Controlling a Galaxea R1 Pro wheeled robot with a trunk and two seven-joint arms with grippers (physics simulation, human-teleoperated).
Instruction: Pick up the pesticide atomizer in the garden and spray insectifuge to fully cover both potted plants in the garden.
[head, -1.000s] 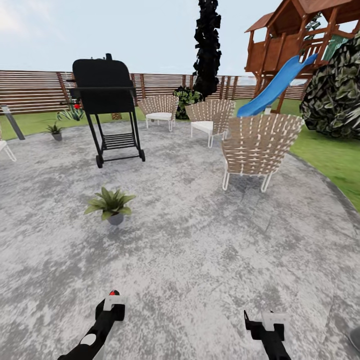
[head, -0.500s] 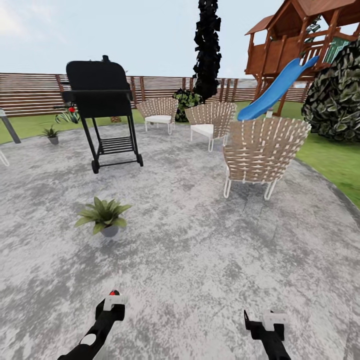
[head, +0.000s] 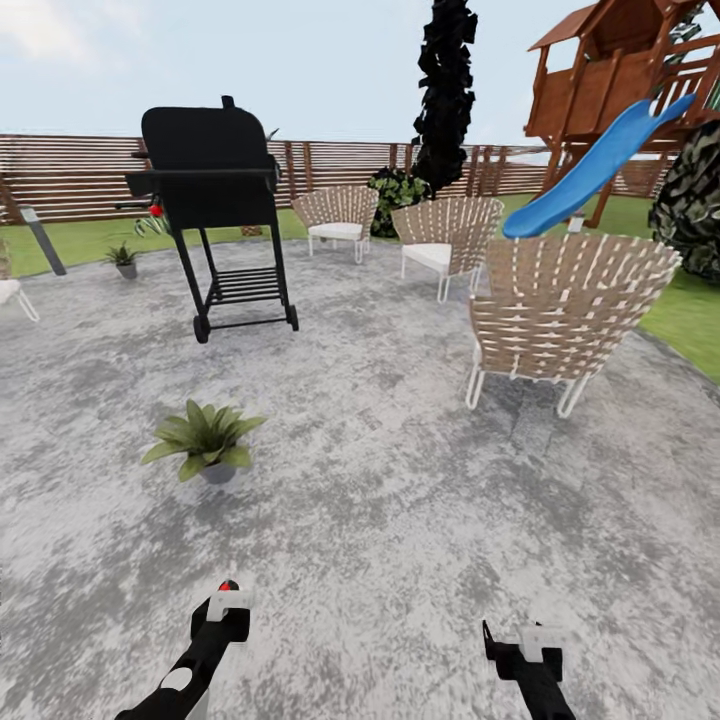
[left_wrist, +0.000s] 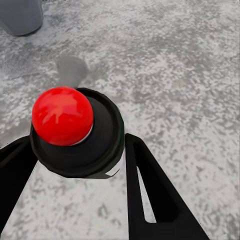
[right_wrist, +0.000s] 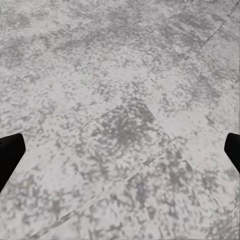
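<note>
The atomizer is gripped between the left hand's fingers at lower left; a plant sits above it. The right hand is spread wide.

I am in a garden behind a home. Under me is a grey mottled stone patio, and around it I see green lawn and a brown slatted wooden fence. On the patio stand a black grill and woven chairs. A wooden play tower with a blue slide stands on the grass. Small potted plants stand on the stone.
</note>
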